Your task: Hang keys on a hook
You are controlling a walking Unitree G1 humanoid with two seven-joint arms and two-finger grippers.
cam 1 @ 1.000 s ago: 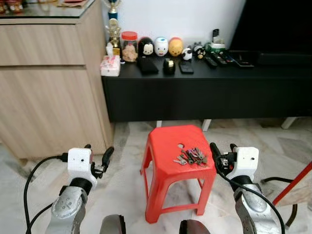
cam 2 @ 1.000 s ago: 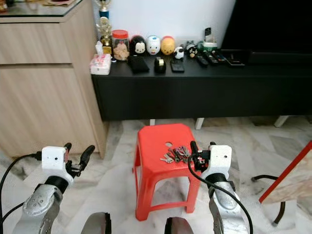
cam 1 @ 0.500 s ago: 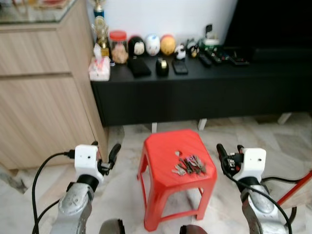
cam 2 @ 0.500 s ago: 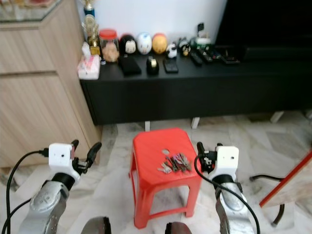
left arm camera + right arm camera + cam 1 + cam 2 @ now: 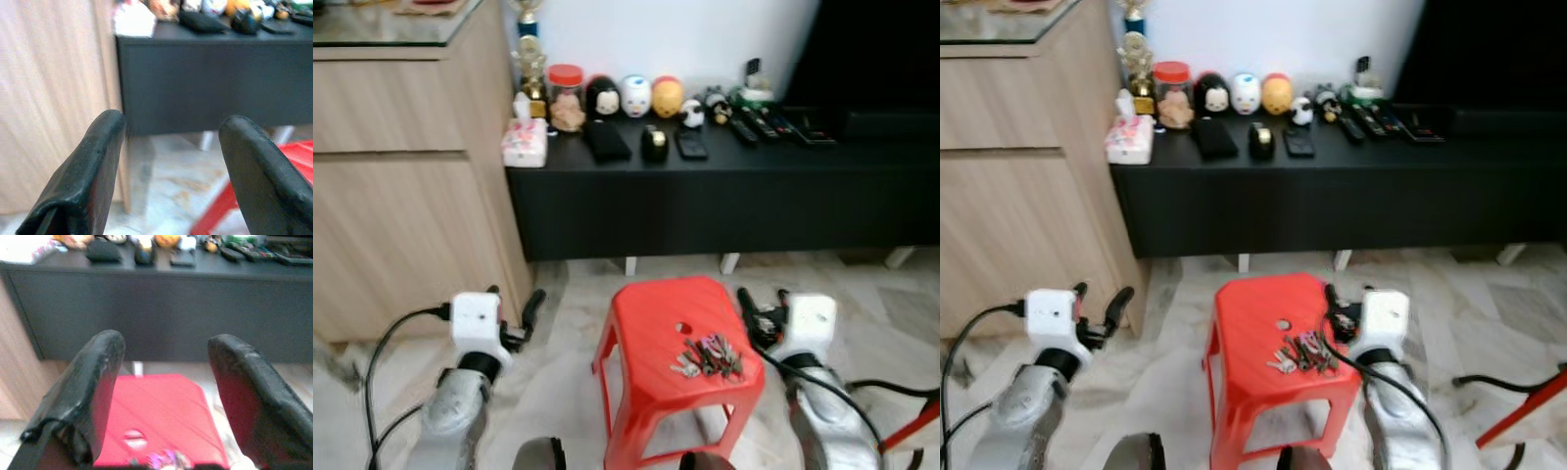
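A bunch of keys [image 5: 708, 355] lies on top of a red plastic stool [image 5: 646, 328], toward its right side, beside a small hole in the seat. My right gripper [image 5: 762, 302] hovers open just right of the stool, higher than the keys, holding nothing. In the right wrist view its fingers [image 5: 93, 382] frame the stool [image 5: 156, 401], with the keys [image 5: 161, 461] low between them. My left gripper [image 5: 512, 302] is open and empty to the left of the stool, facing the dark console past its fingers [image 5: 93, 166].
A long black console [image 5: 724, 186] behind the stool carries figurines, a jar [image 5: 567, 86], remotes and a tissue pack [image 5: 527, 143]. A wooden cabinet [image 5: 401, 186] stands at the left. A red bar [image 5: 913, 431] slants at the lower right over the marble floor.
The camera has shifted, and the stool and keys now sit lower and closer in view. Both grippers remain open and empty beside the stool.
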